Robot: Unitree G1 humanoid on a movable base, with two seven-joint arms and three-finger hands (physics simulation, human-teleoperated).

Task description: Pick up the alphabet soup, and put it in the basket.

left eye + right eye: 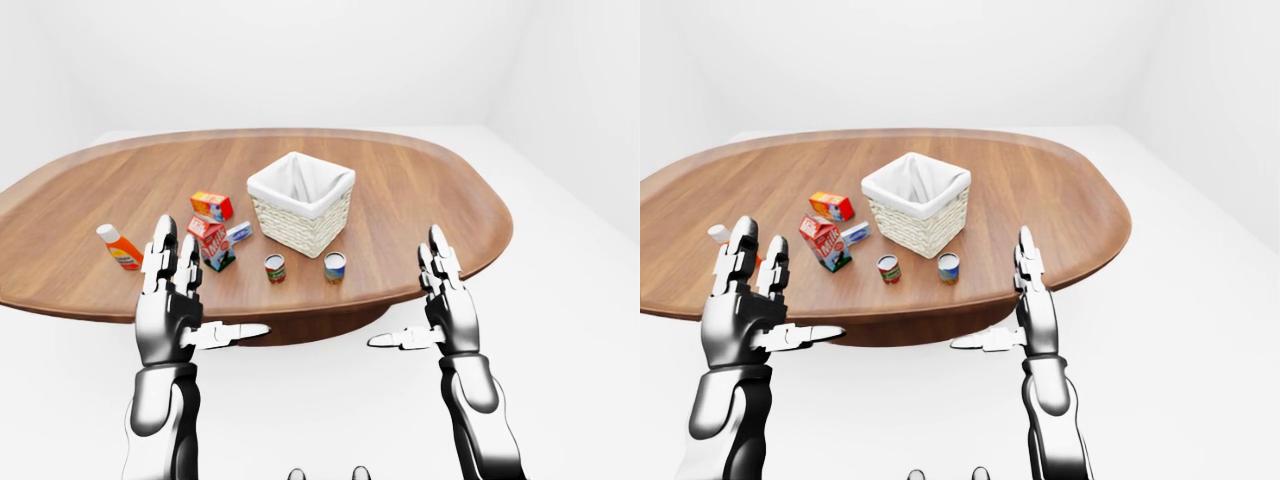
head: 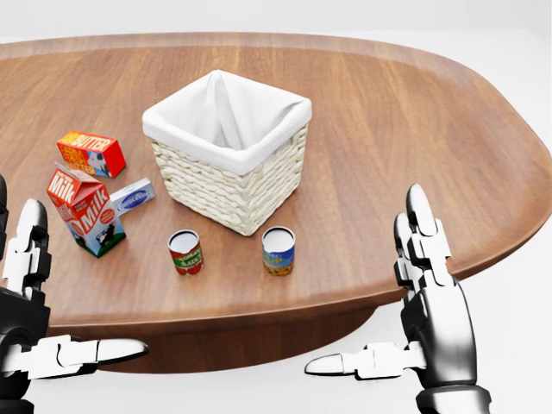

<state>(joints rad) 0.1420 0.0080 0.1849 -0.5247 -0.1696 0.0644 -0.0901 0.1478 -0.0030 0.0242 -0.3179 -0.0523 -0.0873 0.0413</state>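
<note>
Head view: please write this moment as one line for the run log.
phase: approach | left hand: open, empty | right hand: open, empty | soup can: upright on table, beside basket | basket: empty

- A wooden table [image 1: 420, 190] carries a lined basket [image 1: 300, 203].
- Below the basket stand two cans: the soup [image 1: 335, 267] and a red one [image 1: 274, 268].
- Milk [image 1: 213, 243], a butter box [image 1: 211, 206] and an orange bottle [image 1: 120, 247] lie to the left.
- Left robot hand [image 1: 172, 300] and right robot hand [image 1: 442, 305] are raised with fingers spread, holding nothing.
</note>
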